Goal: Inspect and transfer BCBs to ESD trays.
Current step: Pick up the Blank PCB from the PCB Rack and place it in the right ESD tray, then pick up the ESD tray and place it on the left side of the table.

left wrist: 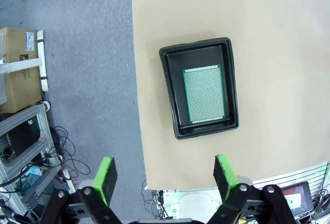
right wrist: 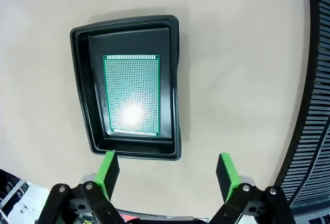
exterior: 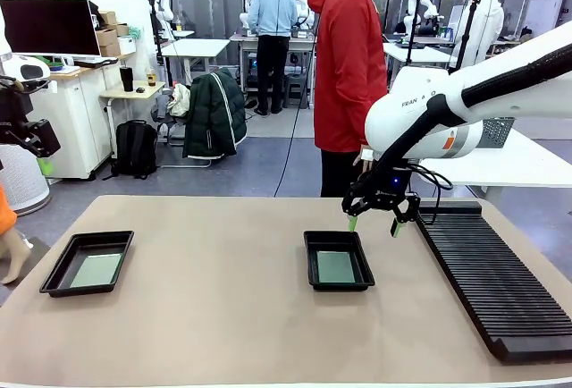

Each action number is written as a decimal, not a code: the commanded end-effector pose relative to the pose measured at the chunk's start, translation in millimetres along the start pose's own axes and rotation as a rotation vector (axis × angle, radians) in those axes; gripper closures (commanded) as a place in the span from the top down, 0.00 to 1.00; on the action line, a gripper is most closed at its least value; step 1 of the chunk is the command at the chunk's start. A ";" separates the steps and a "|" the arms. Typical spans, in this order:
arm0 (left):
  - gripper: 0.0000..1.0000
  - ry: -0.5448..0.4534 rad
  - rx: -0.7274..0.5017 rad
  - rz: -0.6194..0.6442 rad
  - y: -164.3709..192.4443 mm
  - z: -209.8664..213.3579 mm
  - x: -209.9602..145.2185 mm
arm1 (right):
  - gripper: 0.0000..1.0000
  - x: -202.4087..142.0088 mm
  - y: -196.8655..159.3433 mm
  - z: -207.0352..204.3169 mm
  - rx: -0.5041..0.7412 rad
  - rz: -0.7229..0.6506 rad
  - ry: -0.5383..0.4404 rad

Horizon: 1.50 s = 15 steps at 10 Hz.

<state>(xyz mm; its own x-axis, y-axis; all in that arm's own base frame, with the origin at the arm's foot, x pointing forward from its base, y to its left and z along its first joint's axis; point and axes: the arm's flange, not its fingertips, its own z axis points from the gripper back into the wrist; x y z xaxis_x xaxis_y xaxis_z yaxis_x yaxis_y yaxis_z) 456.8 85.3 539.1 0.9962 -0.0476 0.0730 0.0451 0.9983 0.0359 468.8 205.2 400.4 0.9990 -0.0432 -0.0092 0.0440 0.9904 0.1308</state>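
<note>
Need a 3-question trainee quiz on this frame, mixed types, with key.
1. True or false: each ESD tray, the left tray and the middle tray, holds a BCB.
2. Where is the right gripper? A) inside the middle tray B) above its far right corner C) over the slotted rack
3. Fill in: the left gripper is ____.

Key: 1 true; 2 B; 3 open

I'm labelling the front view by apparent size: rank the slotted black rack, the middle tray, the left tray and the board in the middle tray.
1. Slotted rack, clearly largest.
2. Left tray and middle tray: alike, no ranking.
3. Board in the middle tray, smallest.
</note>
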 end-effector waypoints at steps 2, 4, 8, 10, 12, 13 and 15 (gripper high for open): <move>1.00 0.001 0.000 0.001 0.1 -0.2 0.0 | 1.00 -0.1 0.0 -1.7 0.002 -0.001 -0.006; 1.00 0.001 0.000 0.001 0.1 -0.2 0.0 | 1.00 -0.1 0.0 -1.7 0.002 -0.001 -0.006; 1.00 0.001 0.000 0.001 0.1 -0.2 0.0 | 1.00 -0.1 0.0 -1.7 0.002 -0.001 -0.006; 1.00 0.001 0.000 0.001 0.1 -0.2 0.0 | 1.00 -0.1 0.0 -1.7 0.002 -0.001 -0.006; 1.00 0.001 0.000 0.001 0.1 -0.2 0.0 | 1.00 -0.1 0.0 -1.7 0.002 -0.001 -0.006; 1.00 0.001 0.000 0.001 0.1 -0.2 0.0 | 1.00 -0.1 0.0 -1.7 0.002 -0.001 -0.006; 1.00 0.001 0.000 0.001 0.1 -0.2 0.0 | 1.00 -0.1 0.0 -1.7 0.002 -0.001 -0.006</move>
<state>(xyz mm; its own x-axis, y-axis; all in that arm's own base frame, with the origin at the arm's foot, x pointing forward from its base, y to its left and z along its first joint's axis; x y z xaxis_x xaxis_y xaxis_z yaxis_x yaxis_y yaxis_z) 456.8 85.3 539.1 0.9962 -0.0476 0.0730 0.0451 0.9983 0.0359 468.8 205.2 400.3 0.9990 -0.0432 -0.0092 0.0440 0.9904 0.1308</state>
